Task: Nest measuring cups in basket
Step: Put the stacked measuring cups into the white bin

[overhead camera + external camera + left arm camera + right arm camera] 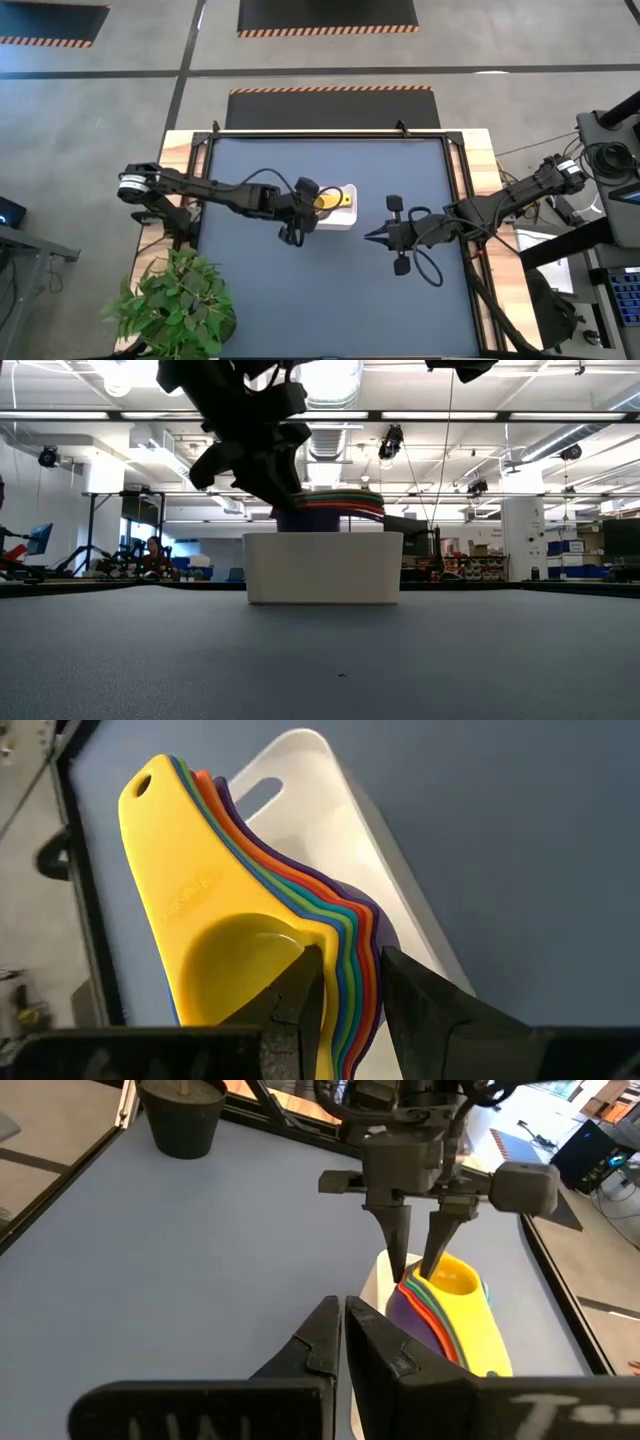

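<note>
Table point(260, 290) fills the middle of the high view; potted plant point(175, 305) at lower left, on its corner. Basket point(338, 222), white, sits just left of centre. Measuring cups point(250, 940) nested in it, yellow on top (coloured rims fanned beneath). Left gripper point(350, 990) clamps the stack's rim edge. Right gripper point(368, 237), pinched together and holding nothing, waits just right of the basket.

Mostly plastic here, on a matt mat

The stacked measuring cups point(240, 935) look like smooth, slightly glossy plastic, the basket point(330, 815) smooth white plastic. Table mat point(300, 290) is matt blue-grey, with bare wood edges point(478, 150) at frame right. Left gripper point(350, 985) fingers look matt black.
</note>
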{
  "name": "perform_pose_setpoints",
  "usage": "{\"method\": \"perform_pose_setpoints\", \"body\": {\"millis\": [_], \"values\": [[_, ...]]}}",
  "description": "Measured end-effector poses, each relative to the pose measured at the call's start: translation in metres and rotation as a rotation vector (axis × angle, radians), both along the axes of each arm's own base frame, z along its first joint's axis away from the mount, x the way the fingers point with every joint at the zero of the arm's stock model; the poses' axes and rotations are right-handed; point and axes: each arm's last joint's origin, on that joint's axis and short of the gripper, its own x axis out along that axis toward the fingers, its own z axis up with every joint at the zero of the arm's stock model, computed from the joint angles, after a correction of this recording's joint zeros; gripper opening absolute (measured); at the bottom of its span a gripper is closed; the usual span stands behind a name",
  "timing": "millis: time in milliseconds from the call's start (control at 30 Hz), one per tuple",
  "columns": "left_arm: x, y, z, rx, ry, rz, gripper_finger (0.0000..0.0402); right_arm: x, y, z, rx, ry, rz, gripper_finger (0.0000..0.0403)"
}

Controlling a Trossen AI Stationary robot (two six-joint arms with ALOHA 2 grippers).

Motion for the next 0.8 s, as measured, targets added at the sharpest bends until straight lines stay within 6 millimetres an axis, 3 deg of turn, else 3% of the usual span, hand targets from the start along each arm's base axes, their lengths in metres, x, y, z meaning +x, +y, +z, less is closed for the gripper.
{"method": "perform_pose_setpoints", "body": {"millis": [800], "values": [[0.000,0.011,-0.012,-0.077,0.004,0.022,0.0074,0.000,0.000,0.000,-0.001,-0.001,-0.002,0.0009]]}}
